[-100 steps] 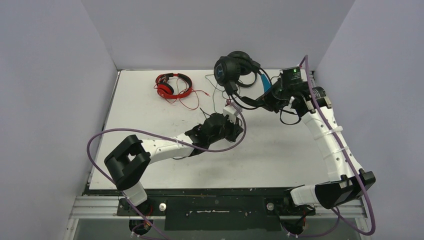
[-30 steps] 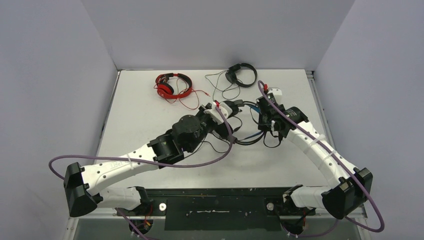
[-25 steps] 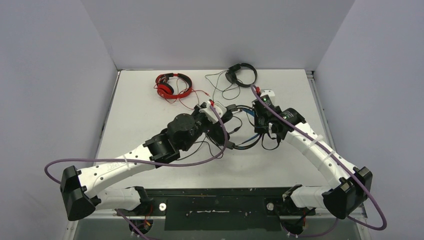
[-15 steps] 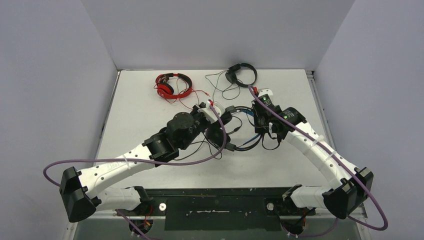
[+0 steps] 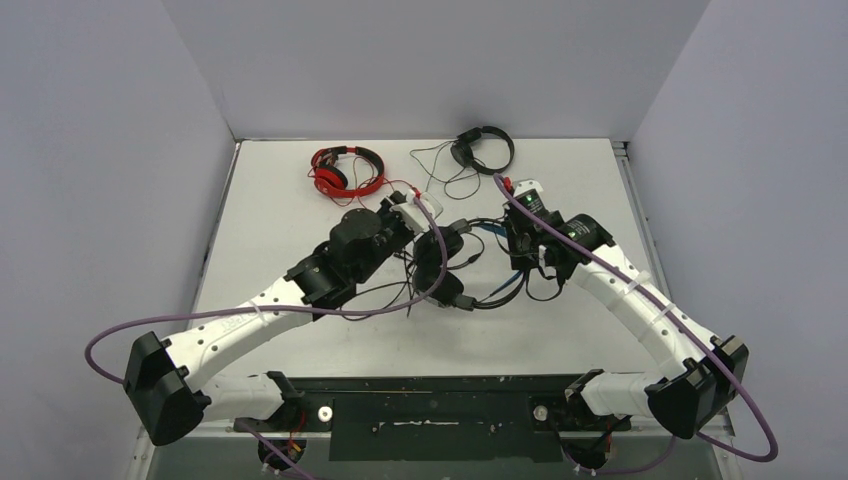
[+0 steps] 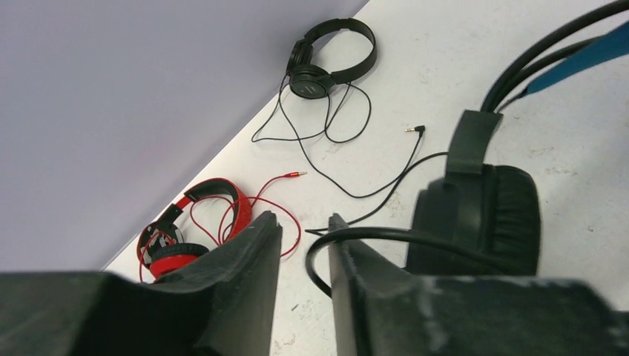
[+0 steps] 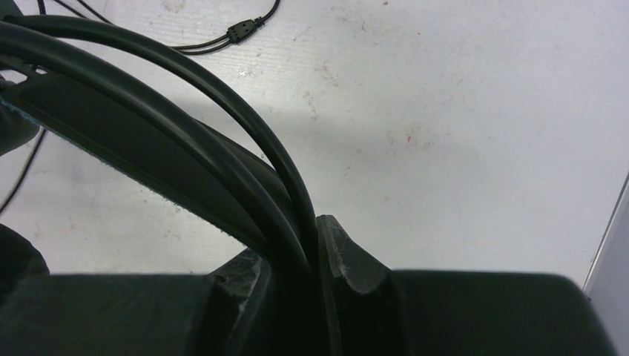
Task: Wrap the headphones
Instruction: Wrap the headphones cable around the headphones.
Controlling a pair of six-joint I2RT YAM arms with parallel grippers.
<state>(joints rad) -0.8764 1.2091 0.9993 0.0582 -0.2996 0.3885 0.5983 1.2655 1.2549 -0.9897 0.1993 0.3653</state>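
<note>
The blue-banded headphones [image 5: 437, 255] are held up over mid-table between my two grippers; their black ear cup [image 6: 482, 215] and blue band [image 6: 593, 55] show in the left wrist view. My right gripper [image 5: 515, 240] is shut on their headband [image 7: 185, 148], which runs between its fingers [image 7: 348, 267]. My left gripper [image 5: 438, 222] is open a little; a black cable loop [image 6: 326, 245] lies against its right fingertip [image 6: 363, 289], with nothing clamped. The red headphones [image 5: 345, 170] and the all-black headphones [image 5: 482, 148] lie at the back with loose cords.
The red cord [image 6: 274, 193] and thin black cords with a plug [image 6: 419, 129] sprawl over the white table [image 5: 280, 250] ahead of my left gripper. Purple-grey walls close the back and sides. Another thin cable [image 7: 237, 33] crosses the far table in the right wrist view.
The right gripper has brought the blue-banded headphones down from high at the back but still holds them well above the table. In the last second my left gripper has drawn back leftward, away from the right one.
</note>
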